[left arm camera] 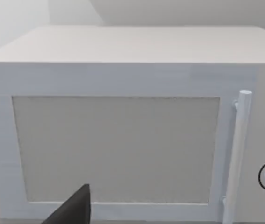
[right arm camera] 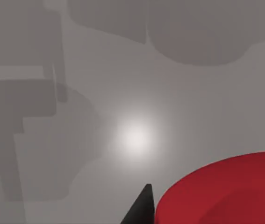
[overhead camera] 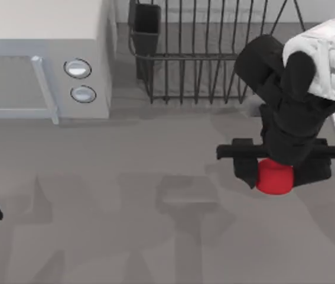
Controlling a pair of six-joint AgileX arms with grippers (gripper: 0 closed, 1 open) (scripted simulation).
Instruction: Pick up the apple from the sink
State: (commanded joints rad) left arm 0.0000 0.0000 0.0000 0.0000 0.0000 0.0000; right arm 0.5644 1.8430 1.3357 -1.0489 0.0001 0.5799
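Setting: a rendered kitchen. Evidence: a white microwave (overhead camera: 43, 56) with two round knobs (overhead camera: 77, 68) and a bar handle, and a black wire dish rack (overhead camera: 214, 53), both standing on a plain grey worktop (overhead camera: 126, 207).

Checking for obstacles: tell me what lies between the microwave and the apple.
In the top view, the stretch from the microwave to the apple at the right gripper is bare grey surface crossed only by shadows.
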